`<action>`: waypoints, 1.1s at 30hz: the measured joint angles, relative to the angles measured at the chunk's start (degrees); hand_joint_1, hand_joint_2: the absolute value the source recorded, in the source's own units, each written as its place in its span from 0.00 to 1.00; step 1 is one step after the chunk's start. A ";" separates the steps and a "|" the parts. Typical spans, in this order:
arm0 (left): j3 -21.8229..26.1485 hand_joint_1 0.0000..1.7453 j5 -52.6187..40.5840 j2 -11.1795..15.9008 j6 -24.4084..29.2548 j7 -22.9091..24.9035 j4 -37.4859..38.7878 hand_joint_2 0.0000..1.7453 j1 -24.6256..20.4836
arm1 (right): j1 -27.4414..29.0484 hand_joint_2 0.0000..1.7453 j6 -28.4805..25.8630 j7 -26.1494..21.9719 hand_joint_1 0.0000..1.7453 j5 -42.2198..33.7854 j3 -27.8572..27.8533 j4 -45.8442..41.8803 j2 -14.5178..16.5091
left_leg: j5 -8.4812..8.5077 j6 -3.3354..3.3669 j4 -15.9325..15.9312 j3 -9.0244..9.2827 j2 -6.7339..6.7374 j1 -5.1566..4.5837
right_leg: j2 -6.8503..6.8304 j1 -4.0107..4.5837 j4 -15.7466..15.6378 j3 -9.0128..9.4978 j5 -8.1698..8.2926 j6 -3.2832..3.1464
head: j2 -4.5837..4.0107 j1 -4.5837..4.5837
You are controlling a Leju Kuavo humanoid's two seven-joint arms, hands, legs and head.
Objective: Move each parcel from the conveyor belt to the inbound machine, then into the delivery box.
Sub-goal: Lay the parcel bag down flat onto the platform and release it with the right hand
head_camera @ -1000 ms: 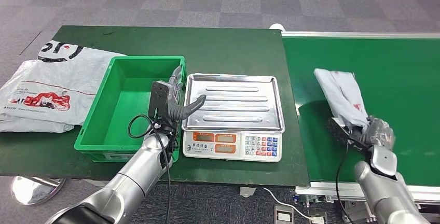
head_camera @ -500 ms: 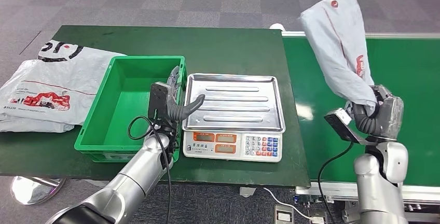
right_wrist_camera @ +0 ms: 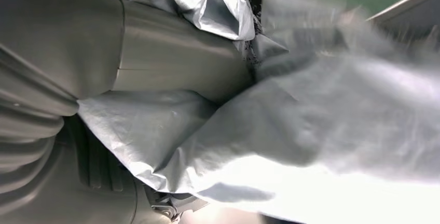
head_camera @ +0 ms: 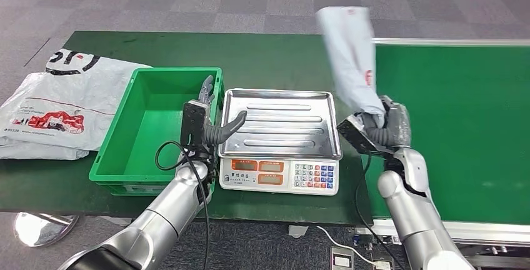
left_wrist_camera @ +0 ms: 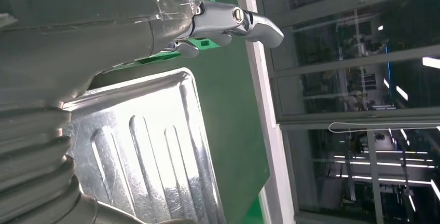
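My right hand [head_camera: 384, 129] grips the lower end of a grey plastic parcel [head_camera: 351, 57], which stands up in the air over the seam between the table and the green conveyor belt [head_camera: 462, 120], just right of the scale. In the right wrist view the parcel [right_wrist_camera: 311, 130] is bunched against the grey thumb. The scale [head_camera: 279, 139] has a bare steel tray [head_camera: 281, 120] and a keypad front. My left hand [head_camera: 209, 123] hovers open at the tray's left edge, beside the green delivery box [head_camera: 150, 126], with the thumb pointing over the tray [left_wrist_camera: 150, 151].
Two large flat printed mail bags [head_camera: 53, 107] lie on the dark green table [head_camera: 275, 51] left of the green box. The box holds nothing. A black cable loops from my left wrist near the table's front edge.
My right hand has lifted the parcel off the belt, then carried it left to the scale's right edge. The left hand has stayed in place.
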 joint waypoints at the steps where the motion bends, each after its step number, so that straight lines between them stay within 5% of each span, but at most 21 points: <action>1: 0.00 0.00 -0.02 -0.05 0.04 0.00 -0.04 1.00 0.01 | -0.44 1.00 -0.01 0.42 1.00 -0.54 1.67 0.62 0.04 | 0.01 -0.01 0.00 -0.02 -0.10 0.01 | -0.11 0.01 0.00 0.01 -0.02 0.00 | 0.00 0.00; 8: 0.00 0.00 -0.07 -0.01 0.19 0.00 -0.10 1.00 0.06 | -1.94 1.00 0.62 1.04 1.00 -2.64 8.38 2.71 -0.36 | -0.03 0.00 0.00 -0.08 -0.15 0.00 | -0.09 0.00 0.00 0.02 -0.05 0.01 | 0.00 0.01; 18: 0.00 0.00 -1.25 -1.68 4.04 -0.02 -1.18 1.00 0.00 | -7.89 1.00 15.62 5.50 1.00 -3.43 16.62 8.06 5.17 | 0.01 -0.05 0.00 -0.03 -0.02 0.06 | 0.04 0.06 0.01 -0.02 -0.03 -0.01 | 0.00 0.01; 25: 0.00 0.00 -1.50 -2.08 4.90 -0.02 -2.59 1.00 0.00 | -9.04 1.00 20.80 5.07 1.00 -3.90 19.13 9.27 7.25 | 0.01 -0.06 0.00 -0.06 -0.05 0.07 | 0.02 0.06 0.02 -0.01 -0.04 -0.01 | 0.00 0.01; 27: 0.00 0.00 -1.51 -2.07 5.33 -0.02 -3.42 1.00 0.03 | -9.34 1.00 24.87 3.68 0.73 -3.98 20.07 9.37 7.29 | 0.00 -0.05 0.00 -0.06 -0.04 0.06 | 0.04 0.05 0.02 -0.01 -0.04 -0.01 | 0.00 0.01; 28: 0.00 0.00 -1.51 -2.05 5.61 -0.02 -3.91 1.00 0.04 | -9.45 1.00 26.98 2.83 0.73 -4.04 20.80 9.36 7.29 | 0.00 -0.04 0.00 -0.05 -0.03 0.06 | 0.04 0.05 0.02 0.00 -0.03 -0.01 | 0.00 0.01; 31: 0.00 0.00 -1.51 -1.91 6.64 -0.01 -5.50 1.00 0.16 | -9.62 1.00 30.69 1.12 0.33 -4.50 23.20 8.80 7.29 | 0.00 -0.04 0.00 -0.04 -0.02 0.06 | 0.05 0.05 0.01 0.00 -0.03 -0.01 | 0.00 0.01; 32: 0.00 0.00 -1.51 -1.82 7.04 -0.01 -6.07 1.00 0.25 | -9.64 1.00 30.91 0.92 0.08 -4.72 23.89 8.46 7.30 | 0.00 -0.04 0.00 -0.04 -0.02 0.06 | 0.05 0.05 0.01 0.00 -0.03 -0.01 | 0.00 0.01; 33: 0.00 0.00 -1.51 -1.74 7.44 0.00 -6.60 1.00 0.35 | -9.66 1.00 30.77 0.84 0.00 -4.90 24.46 8.11 7.30 | 0.00 -0.05 0.00 -0.03 -0.02 0.06 | 0.05 0.06 0.01 -0.01 -0.03 -0.01 | 0.00 0.01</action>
